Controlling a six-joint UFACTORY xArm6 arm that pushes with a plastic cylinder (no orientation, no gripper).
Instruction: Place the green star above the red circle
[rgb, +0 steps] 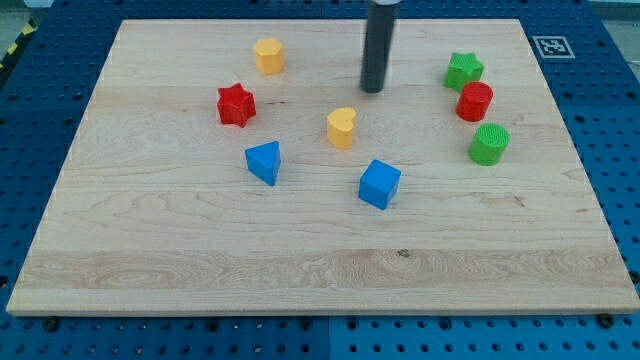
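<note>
The green star lies near the view's upper right, touching the red circle, which sits just below and slightly right of it. My tip rests on the board well to the left of both, above the yellow heart. It touches no block.
A green circle lies below the red circle. A yellow hexagon and a red star are at the upper left. A blue triangle and a blue cube sit mid-board. The wooden board rests on a blue pegboard.
</note>
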